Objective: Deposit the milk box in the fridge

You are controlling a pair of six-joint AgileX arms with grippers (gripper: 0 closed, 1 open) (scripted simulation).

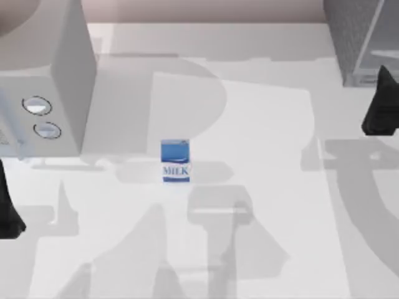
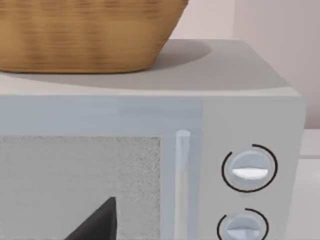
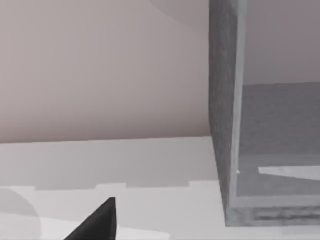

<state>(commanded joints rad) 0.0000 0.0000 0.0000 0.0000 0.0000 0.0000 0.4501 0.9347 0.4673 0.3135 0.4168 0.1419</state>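
we start with the big things. the fridge (image 1: pixel 358 37) stands at the table's (image 1: pixel 268 124) far right corner, its dark textured wall and pale panel (image 3: pixel 280 145) close in our right wrist view. at the far left sits the light grey box with two dials (image 1: pixel 43 81), a woven basket (image 2: pixel 85 35) on top of it. the milk box (image 1: pixel 176 161) stands upright near the table's middle, well apart from both appliances and untouched. our right gripper (image 1: pixel 381 106) hangs just beside the fridge; our left gripper (image 1: pixel 7 212) waits at the left edge. we cannot tell how wide either one stands. we judge the first step is the reach: the right arm suits it, coming down square over the carton and gripping its flat sides so it stays upright.
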